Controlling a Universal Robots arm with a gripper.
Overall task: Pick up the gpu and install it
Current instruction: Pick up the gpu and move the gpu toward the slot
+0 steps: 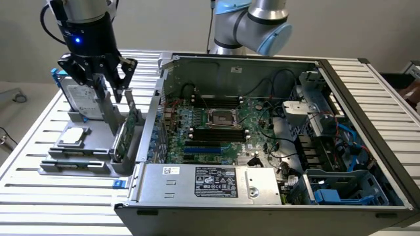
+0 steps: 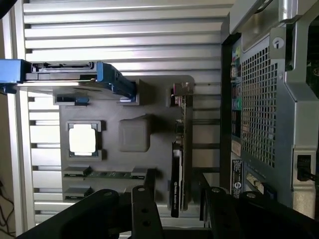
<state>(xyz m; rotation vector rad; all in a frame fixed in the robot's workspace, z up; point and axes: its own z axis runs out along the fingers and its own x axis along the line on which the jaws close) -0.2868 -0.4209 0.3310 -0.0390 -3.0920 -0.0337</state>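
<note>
The tool [image 1: 110,94] hangs partly open and empty, pointing down above the grey holder [image 1: 98,147] on the slatted bench [image 1: 39,206]. The gpu [image 1: 127,132] stands on its long edge in a slot at the side of the holder nearest the computer case [image 1: 262,222]. Its top edge is free, with open air above it. In the wrist view the card's thin edge lines up with the gap between the two fingers [image 2: 144,209], below them and untouched.

The case's outer wall stands just beside the card, leaving only a narrow lane. On the card's other side a grey upright block [image 1: 110,115] sits near, with the hard drive [image 1: 82,98] in its blue frame beyond. The case is open on top, its motherboard [image 1: 217,123] exposed.

The power supply [image 1: 203,184] carries a black label [image 1: 215,178] with white print too small to read. The white lettering on the gpu's black edge is likewise unreadable.
</note>
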